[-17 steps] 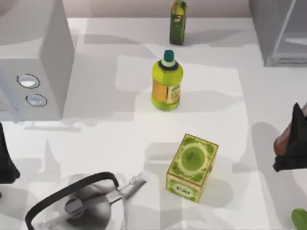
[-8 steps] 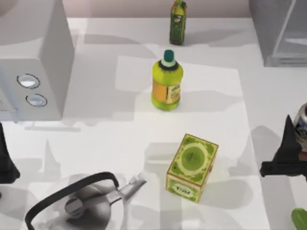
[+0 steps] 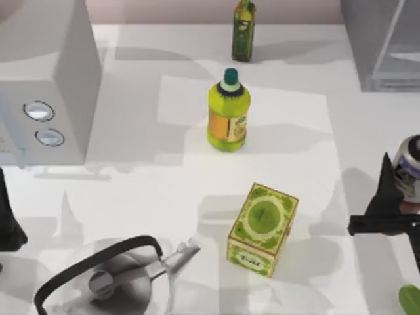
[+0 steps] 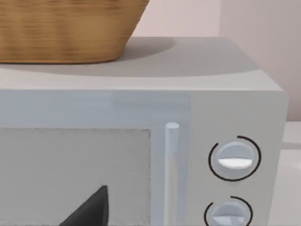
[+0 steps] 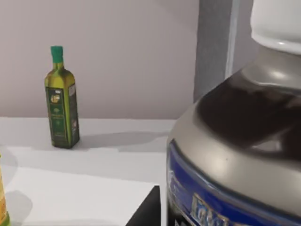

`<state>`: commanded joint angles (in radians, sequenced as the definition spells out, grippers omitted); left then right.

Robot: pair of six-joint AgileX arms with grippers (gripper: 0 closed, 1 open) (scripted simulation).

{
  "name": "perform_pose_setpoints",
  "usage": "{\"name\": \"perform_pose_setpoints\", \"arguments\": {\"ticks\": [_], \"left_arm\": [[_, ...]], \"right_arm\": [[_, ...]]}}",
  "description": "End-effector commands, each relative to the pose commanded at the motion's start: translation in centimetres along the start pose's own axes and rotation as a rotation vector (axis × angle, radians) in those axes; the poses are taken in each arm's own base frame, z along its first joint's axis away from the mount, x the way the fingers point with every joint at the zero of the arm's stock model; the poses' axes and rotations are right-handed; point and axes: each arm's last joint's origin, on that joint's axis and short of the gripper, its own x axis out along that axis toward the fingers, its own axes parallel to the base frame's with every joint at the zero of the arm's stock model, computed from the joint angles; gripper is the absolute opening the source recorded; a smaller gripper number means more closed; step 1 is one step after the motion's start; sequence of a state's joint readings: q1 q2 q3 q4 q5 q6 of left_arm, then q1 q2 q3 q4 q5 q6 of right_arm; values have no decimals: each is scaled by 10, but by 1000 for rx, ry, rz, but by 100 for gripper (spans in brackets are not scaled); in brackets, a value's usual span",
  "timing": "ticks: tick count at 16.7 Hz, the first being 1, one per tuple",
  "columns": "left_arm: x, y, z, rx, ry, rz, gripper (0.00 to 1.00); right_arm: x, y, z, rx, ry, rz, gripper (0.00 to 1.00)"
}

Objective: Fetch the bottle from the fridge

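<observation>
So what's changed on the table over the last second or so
The right claw has slid leftward from the table's right edge, bringing the bottle into sight; the right wrist view has the bottle close up, seemingly held. The left claw stayed parked at the left edge. The fridge, yellow-green bottle, tea box and kettle haven't moved.

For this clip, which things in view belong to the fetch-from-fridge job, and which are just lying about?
Part of the job:
- the bottle, at the table's right edge, out of the fridge
- the fridge, far right corner
- right gripper, by the bottle

Just lying about:
- yellow-green bottle
- slim dark green bottle
- green tea box
- kettle
- microwave, basket on top
- left gripper, parked at the left edge
</observation>
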<state>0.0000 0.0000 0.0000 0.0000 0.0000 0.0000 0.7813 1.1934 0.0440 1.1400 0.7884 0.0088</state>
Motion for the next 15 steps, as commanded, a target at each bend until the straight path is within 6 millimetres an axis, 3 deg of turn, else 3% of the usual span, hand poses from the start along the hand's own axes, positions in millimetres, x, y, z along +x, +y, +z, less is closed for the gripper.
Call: {"name": "perform_pose_setpoints", "arguments": {"ticks": [9,15], "left_arm": [[0,0,0,0,0,0,100],[0,0,0,0,0,0,100]], "right_arm": [[35,-2,-33,-9,10,-4,0],[38,-3,-36,-7,6,-4,0]]}}
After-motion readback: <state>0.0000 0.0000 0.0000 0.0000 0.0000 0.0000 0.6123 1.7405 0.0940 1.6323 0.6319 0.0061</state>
